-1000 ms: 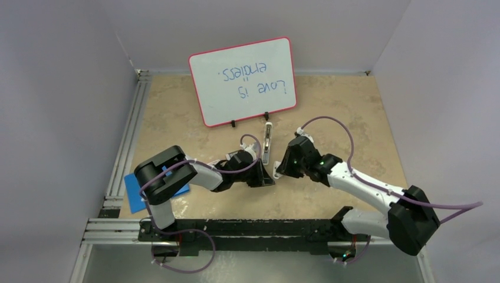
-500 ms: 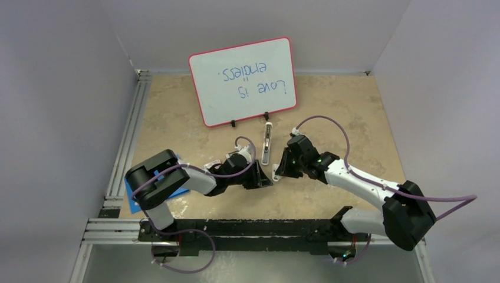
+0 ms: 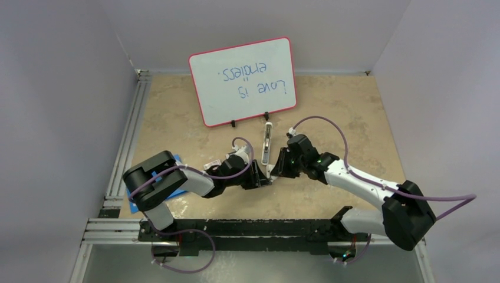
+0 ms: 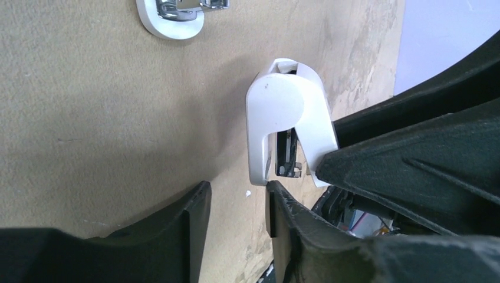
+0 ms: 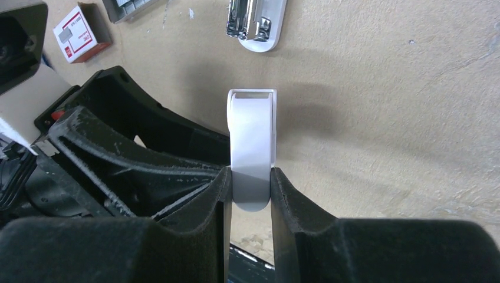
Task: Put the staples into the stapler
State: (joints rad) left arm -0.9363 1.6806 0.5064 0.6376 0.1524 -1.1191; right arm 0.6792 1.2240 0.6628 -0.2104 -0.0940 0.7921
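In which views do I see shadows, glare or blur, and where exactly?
Left wrist view: a soft shadow darkens the table left of the white plastic piece; focus looks sharp. Right wrist view: soft shadows flank that piece; the stapler shows bright glints on its metal. Top view: even light, no glare on the whiteboard.

A beige, marbled tabletop is filling the middle of the overhead view, lying under soft, even light. Plain pale grey walls are closing it in: a back wall at 12 o'clock, a left wall at 9 o'clock and a right wall at 3 o'clock. Silvery aluminium rails are running along the tabletop's edge at 9 o'clock and across the 6 o'clock side. A red-framed whiteboard is standing toward 12 o'clock, its handwriting showing upside down.
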